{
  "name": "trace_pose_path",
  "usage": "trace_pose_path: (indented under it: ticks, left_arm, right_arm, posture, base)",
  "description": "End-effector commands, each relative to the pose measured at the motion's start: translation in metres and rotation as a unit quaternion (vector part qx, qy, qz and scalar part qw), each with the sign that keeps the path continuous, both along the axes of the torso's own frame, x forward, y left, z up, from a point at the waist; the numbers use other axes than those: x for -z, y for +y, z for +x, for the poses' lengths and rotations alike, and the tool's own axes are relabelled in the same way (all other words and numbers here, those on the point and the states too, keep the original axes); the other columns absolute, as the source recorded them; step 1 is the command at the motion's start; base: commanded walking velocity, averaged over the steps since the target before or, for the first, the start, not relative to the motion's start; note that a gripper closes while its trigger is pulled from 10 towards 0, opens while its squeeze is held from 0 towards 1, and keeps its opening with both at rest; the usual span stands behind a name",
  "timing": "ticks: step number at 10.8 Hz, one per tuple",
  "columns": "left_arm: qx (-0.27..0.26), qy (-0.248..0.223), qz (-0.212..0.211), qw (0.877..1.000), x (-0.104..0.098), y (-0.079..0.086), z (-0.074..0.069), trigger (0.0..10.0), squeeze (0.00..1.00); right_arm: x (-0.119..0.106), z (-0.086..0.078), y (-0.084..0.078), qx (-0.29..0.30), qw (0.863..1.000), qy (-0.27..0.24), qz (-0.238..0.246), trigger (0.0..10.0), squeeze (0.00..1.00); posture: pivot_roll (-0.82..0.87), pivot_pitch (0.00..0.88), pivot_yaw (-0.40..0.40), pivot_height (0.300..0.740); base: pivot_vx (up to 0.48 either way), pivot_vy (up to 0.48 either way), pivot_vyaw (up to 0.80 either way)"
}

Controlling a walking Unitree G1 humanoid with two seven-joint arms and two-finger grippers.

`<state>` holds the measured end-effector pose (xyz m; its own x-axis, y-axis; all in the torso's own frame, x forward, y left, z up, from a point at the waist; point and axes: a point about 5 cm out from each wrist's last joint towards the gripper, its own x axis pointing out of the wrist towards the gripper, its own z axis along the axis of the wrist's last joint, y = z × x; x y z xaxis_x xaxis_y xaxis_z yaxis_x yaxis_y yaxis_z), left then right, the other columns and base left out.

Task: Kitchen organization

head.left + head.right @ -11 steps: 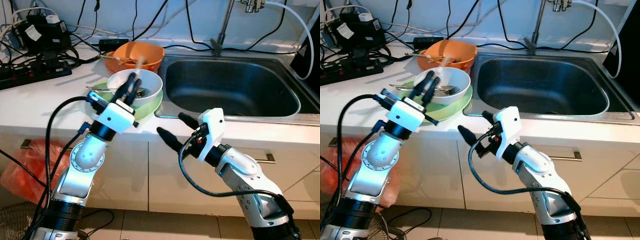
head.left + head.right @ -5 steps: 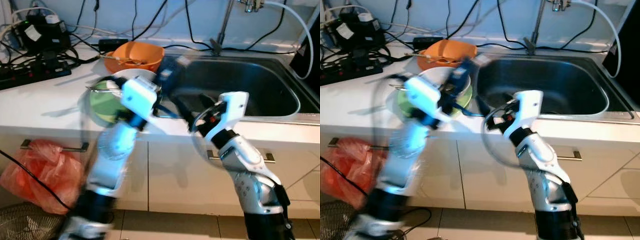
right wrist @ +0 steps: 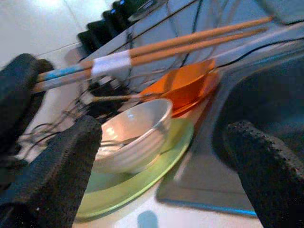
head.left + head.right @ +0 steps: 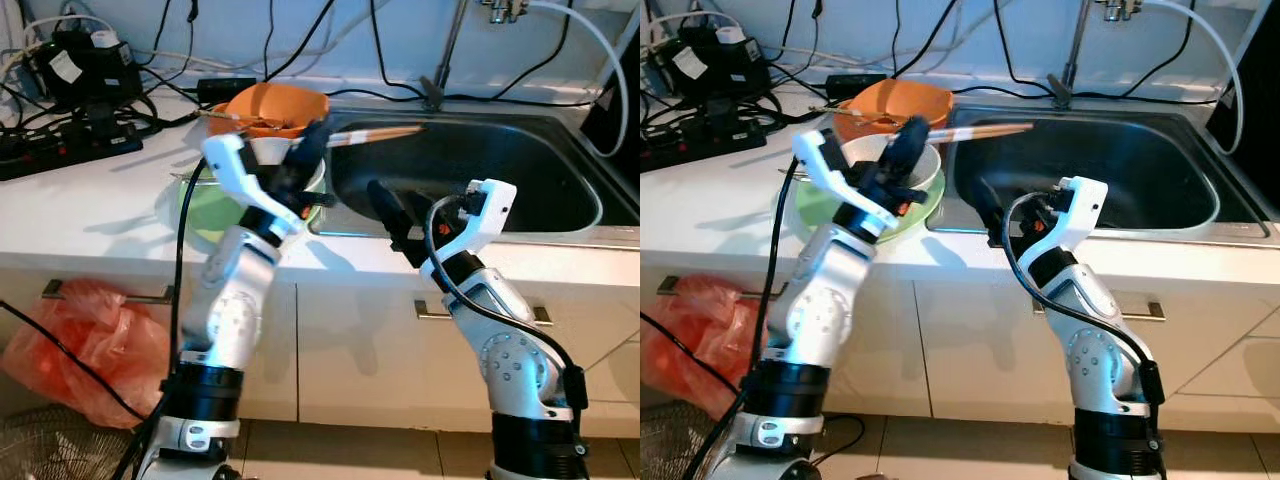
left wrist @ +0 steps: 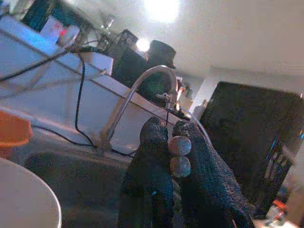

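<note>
My left gripper [image 4: 312, 142] is raised over the white bowl [image 4: 262, 152] and is shut on a pair of wooden chopsticks [image 4: 378, 132]. They stick out level to the right, over the left edge of the sink [image 4: 470, 175]. In the left wrist view, both chopstick ends [image 5: 176, 155] sit between the fingers. The bowl rests on a green plate [image 4: 205, 210], with an orange bowl [image 4: 272, 103] behind it. My right gripper [image 4: 386, 216] is open at the counter edge beside the sink, just below the chopsticks. Through its fingers [image 3: 59, 171] I see the chopsticks [image 3: 156, 45], the bowl [image 3: 133, 130] and the plate [image 3: 159, 156].
Power strips and tangled cables [image 4: 75, 95] crowd the counter's back left. A tap [image 4: 440, 60] stands behind the sink. A white hose [image 4: 600, 60] and a dark object [image 4: 620, 110] are at the right. An orange bag [image 4: 65, 335] hangs by the cabinets. Cutlery [image 4: 195, 178] lies at the bowl.
My left gripper has swung the chopsticks right, toward the sink. My right gripper has risen from above the counter edge to the sink's front left.
</note>
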<state>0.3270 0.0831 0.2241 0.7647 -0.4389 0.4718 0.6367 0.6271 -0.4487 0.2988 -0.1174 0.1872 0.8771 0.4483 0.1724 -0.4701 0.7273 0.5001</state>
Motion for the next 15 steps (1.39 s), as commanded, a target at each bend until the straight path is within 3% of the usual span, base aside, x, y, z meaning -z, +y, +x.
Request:
trace_pose_path:
  ticks: [1,2,4,5,6,11,15]
  left_arm:
    - [0.026,0.021,-0.036,0.999,-0.004,-0.001,0.004,0.0,0.00]
    - [0.043,0.046,-0.061,0.996,-0.001,0.000,0.004,0.0,0.00]
    - [0.071,0.084,-0.087,0.990,0.009,-0.005,0.001,0.0,0.00]
    - [0.093,0.109,-0.115,0.983,0.014,-0.008,-0.001,0.0,0.00]
    - [0.118,0.129,-0.143,0.974,0.015,-0.012,-0.003,0.0,0.00]
    - [0.171,0.165,-0.213,0.948,0.014,-0.017,-0.008,0.0,0.00]
    - [0.114,0.162,-0.249,0.948,0.012,0.005,0.002,0.0,0.00]
  right_arm:
    - [-0.007,0.002,-0.001,-0.017,1.000,-0.001,0.025,10.0,0.00]
    - [-0.009,0.003,-0.003,-0.019,0.999,0.005,0.051,10.0,0.00]
    - [-0.022,0.005,-0.004,-0.025,0.987,0.011,0.156,10.0,0.00]
    - [-0.035,0.008,-0.005,-0.030,0.977,0.005,0.212,10.0,0.00]
    - [-0.039,0.011,-0.004,-0.033,0.972,0.005,0.231,10.0,0.00]
    - [-0.046,0.017,0.000,-0.046,0.966,0.019,0.255,10.0,0.00]
    - [-0.029,0.009,0.000,-0.059,0.968,0.048,0.238,10.0,0.00]
  posture:
    - [0.03,0.015,0.017,0.740]
    - [0.03,0.018,0.016,0.740]
    - [0.02,0.025,0.012,0.740]
    - [0.02,0.026,0.012,0.740]
    - [0.02,0.027,0.010,0.740]
    - [0.03,0.027,-0.002,0.740]
    - [0.03,0.025,-0.004,0.740]
  base:
    - [0.000,0.000,0.00]
    - [0.000,0.000,0.00]
    - [0.000,0.000,0.00]
    - [0.000,0.000,0.00]
    - [0.000,0.000,0.00]
    - [0.000,0.000,0.00]
    - [0.000,0.000,0.00]
